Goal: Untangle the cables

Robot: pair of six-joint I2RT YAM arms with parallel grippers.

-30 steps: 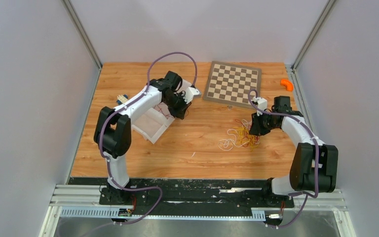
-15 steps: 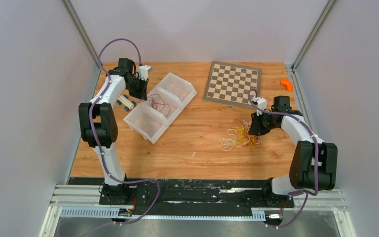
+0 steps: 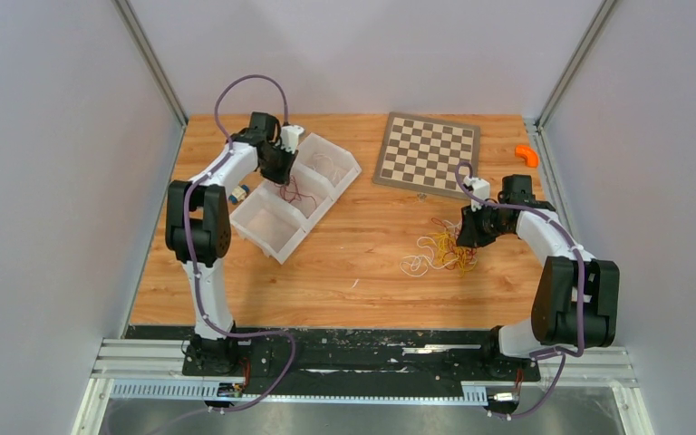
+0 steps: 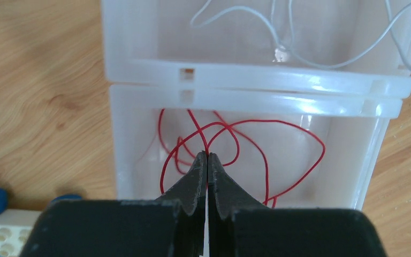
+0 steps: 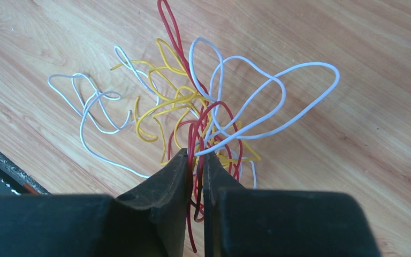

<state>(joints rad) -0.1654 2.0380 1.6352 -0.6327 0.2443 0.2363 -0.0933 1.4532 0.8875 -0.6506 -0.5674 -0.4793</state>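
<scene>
While the L gripper (image 4: 207,156) is pinching a red cable (image 4: 278,122), jaws shut, over the mid bin (image 4: 257,104) of 3 at far left, the R gripper (image 5: 195,156) is clamping, nearly shut, on the red/yellow/white tangle (image 5: 192,96) lying on the table (image 3: 372,281), right side.

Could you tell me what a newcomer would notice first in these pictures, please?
Probably the tangle of red, yellow and white cables at right, with the right gripper shut on its red strands. Next, the left gripper pinching a red cable over the middle bin, far left. A chessboard lies at the far edge.
</scene>
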